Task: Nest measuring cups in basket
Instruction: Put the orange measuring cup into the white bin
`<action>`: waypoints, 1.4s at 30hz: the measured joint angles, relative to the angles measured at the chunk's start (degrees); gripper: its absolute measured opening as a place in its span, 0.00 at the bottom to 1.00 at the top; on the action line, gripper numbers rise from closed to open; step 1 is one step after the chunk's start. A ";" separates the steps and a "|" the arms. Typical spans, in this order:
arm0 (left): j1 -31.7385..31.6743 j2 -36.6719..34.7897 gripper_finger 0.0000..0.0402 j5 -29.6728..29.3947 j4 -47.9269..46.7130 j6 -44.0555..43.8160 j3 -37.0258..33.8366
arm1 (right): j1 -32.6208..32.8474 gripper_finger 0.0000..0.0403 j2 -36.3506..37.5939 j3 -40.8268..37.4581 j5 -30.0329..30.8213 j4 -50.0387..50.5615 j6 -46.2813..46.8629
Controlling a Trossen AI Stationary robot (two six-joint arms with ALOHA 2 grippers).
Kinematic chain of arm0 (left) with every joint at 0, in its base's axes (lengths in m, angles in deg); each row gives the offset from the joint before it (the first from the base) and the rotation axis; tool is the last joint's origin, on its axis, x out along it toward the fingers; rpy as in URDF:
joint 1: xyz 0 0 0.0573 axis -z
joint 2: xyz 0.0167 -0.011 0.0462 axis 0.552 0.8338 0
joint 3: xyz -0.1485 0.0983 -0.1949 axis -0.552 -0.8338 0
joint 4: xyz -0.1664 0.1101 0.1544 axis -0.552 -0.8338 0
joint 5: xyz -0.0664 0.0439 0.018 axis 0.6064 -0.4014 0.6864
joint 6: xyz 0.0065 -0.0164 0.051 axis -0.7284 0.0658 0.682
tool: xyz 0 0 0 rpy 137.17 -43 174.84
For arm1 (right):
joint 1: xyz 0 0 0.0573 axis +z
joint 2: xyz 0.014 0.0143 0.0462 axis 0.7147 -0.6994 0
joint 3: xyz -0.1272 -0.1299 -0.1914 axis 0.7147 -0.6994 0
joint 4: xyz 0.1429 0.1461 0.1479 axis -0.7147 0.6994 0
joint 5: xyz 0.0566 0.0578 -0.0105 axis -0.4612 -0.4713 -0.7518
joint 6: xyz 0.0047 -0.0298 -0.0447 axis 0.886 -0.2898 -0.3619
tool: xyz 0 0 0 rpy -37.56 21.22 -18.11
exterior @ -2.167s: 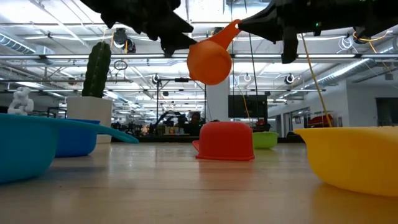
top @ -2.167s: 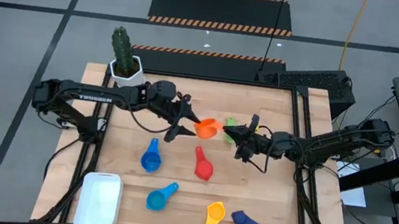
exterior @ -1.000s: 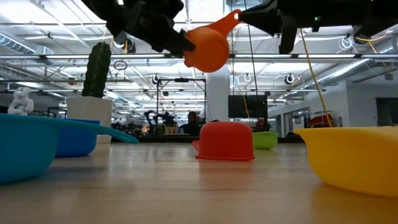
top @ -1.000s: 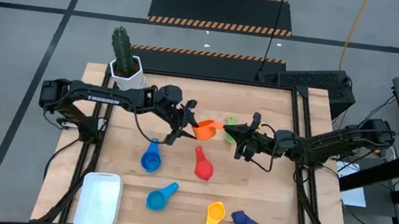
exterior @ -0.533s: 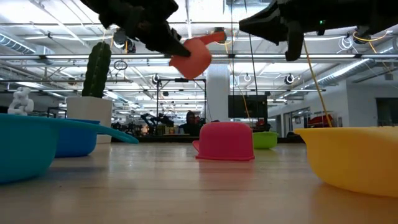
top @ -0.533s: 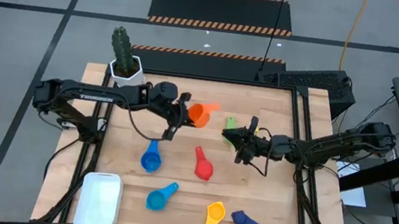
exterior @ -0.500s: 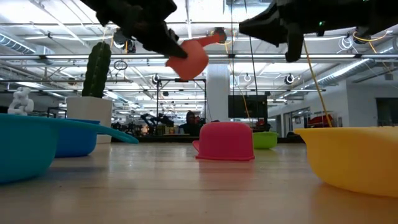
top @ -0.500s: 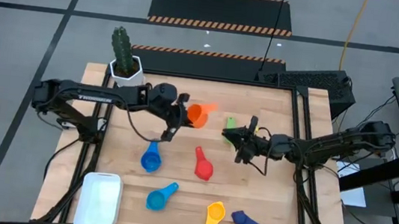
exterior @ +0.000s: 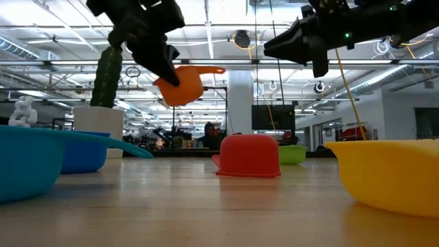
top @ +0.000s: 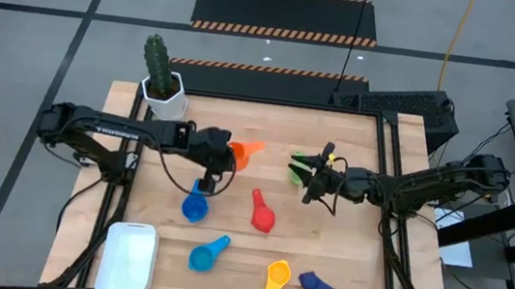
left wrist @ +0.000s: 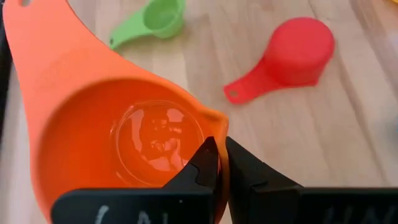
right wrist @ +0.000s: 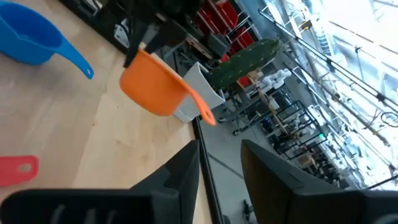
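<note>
Wooden surface [top: 351, 262] below: your left jaws [top: 219, 163] pinch the orange cup [top: 240, 151] by its rim, aloft; right jaws [top: 304, 176] gape empty. Basket [top: 128, 259] lies near-left of the cup.

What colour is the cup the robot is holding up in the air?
Orange. The left gripper holds the orange cup by its rim; the left wrist view shows it best.

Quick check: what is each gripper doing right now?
Left gripper: shut on the rim of the orange cup, held above the table.
Right gripper: open, empty, in the air near the green cup.
</note>
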 joint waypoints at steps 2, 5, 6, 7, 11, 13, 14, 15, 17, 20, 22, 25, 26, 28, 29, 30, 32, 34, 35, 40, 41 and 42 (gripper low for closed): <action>1.91 -0.11 0.02 -1.29 -1.41 -2.97 0.02 | 0.00 0.28 0.00 0.00 -0.03 0.09 1.27; 5.23 -0.55 0.02 -3.40 -3.39 -7.58 0.02 | 0.00 0.28 0.00 0.00 -0.03 0.13 1.80; 6.20 -0.63 0.03 -4.36 -3.35 -9.06 0.03 | 0.00 0.28 0.00 0.00 -0.01 0.11 1.79; 7.12 -0.55 0.03 -5.33 -3.42 -10.74 0.07 | 0.00 0.28 0.00 0.00 -0.01 0.12 1.78; 10.21 1.00 0.02 -9.03 -3.98 -17.48 0.04 | 0.00 0.28 0.00 0.00 -0.03 0.13 2.83; 11.88 0.89 0.02 -9.48 -3.51 -20.30 0.05 | 0.00 0.28 0.00 0.00 -0.02 0.15 4.42; 12.74 0.87 0.02 -9.91 -3.54 -21.91 0.07 | 0.00 0.28 0.00 0.00 -0.03 0.27 5.12; 13.61 0.90 0.02 -10.38 -3.72 -23.78 0.07 | 0.00 0.28 0.00 0.00 -0.02 0.35 5.89; 15.52 0.92 0.03 -11.36 -3.93 -27.83 0.07 | 0.00 0.28 0.00 0.00 -0.01 1.00 7.61; 18.74 0.87 0.02 -11.76 -6.20 -34.62 0.09 | 0.00 0.28 0.00 -0.02 -0.01 2.58 10.12; 20.92 0.87 0.02 -11.70 -8.49 -40.07 0.09 | 0.00 0.28 0.00 -0.02 -0.03 3.50 11.91; 24.32 0.87 0.03 -11.77 -11.07 -48.82 0.09 | 0.00 0.28 0.00 -0.02 -0.21 4.20 14.28; 25.43 0.89 0.03 -11.91 -11.93 -51.21 0.33 | 0.00 0.28 0.00 -0.02 -0.26 4.44 14.96; 27.83 0.92 0.02 -12.36 -13.97 -56.17 1.72 | 0.00 0.28 0.00 -0.02 -0.32 4.80 15.72; 29.02 0.92 0.02 -12.33 -14.82 -58.58 2.60 | 0.00 0.28 0.00 -0.02 -0.34 4.89 15.82; 30.26 0.92 0.02 -12.35 -15.84 -61.12 3.44 | 0.02 0.28 0.00 -0.02 -0.36 5.03 15.84; 32.53 0.92 0.02 -12.55 -17.80 -66.54 4.99 | 0.13 0.28 0.00 -0.02 -0.38 5.39 15.86; 34.98 0.92 0.02 -13.32 -19.18 -72.90 7.22 | 0.13 0.28 0.00 -0.02 -0.45 5.39 15.86; 36.44 0.92 0.02 -13.89 -20.08 -75.99 8.54 | 0.13 0.28 0.00 -0.02 -0.81 5.35 15.85; 44.42 1.72 0.01 -15.78 -21.62 -89.30 13.24 | 0.11 0.28 0.00 -0.03 -8.01 4.86 15.02; 45.89 2.04 0.01 -16.06 -21.53 -91.99 13.61 | 0.11 0.28 0.00 -0.03 -9.01 4.43 14.74; 47.43 2.33 0.02 -16.25 -21.76 -94.84 13.82 | 0.11 0.28 0.00 -0.04 -9.55 3.93 14.44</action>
